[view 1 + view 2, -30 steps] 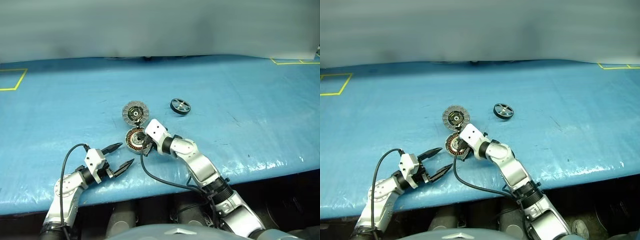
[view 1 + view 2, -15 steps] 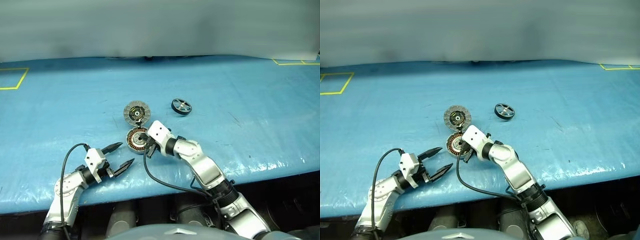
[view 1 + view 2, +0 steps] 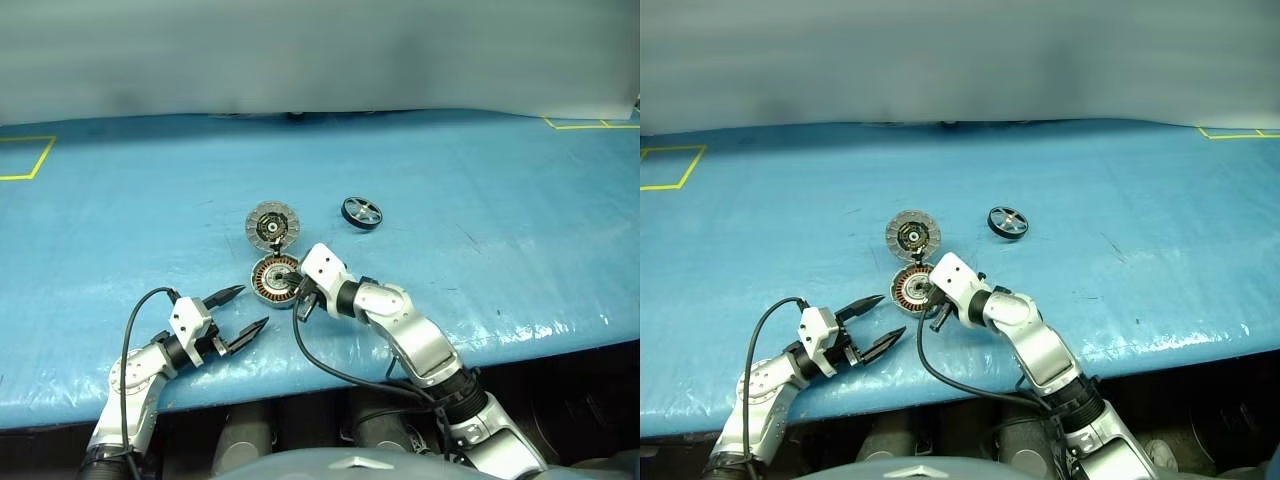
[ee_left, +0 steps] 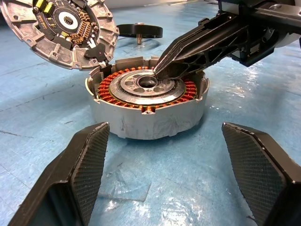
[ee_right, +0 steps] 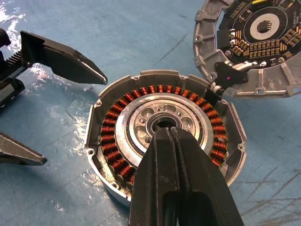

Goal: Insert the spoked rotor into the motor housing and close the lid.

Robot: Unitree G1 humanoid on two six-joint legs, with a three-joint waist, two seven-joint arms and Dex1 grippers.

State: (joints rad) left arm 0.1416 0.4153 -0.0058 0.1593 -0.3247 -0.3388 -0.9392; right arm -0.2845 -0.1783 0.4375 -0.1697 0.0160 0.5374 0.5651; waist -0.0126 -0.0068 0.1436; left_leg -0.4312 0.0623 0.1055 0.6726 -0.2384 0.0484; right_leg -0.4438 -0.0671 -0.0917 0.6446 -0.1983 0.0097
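Right wrist view shows the right gripper (image 5: 164,134), fingers pressed together and empty, over the motor housing (image 5: 108,141) hub, perhaps touching, with the lid (image 3: 272,224) open behind and the left gripper (image 3: 247,309) spread wide nearby, so fetching the spoked rotor (image 3: 361,212), far right, comes next.

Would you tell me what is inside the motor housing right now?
Inside the motor housing is a ring of copper windings around a silver hub. The shut right pincer has its tips over the hub's centre hole, covering part of the near windings. The spoked rotor lies apart on the table.
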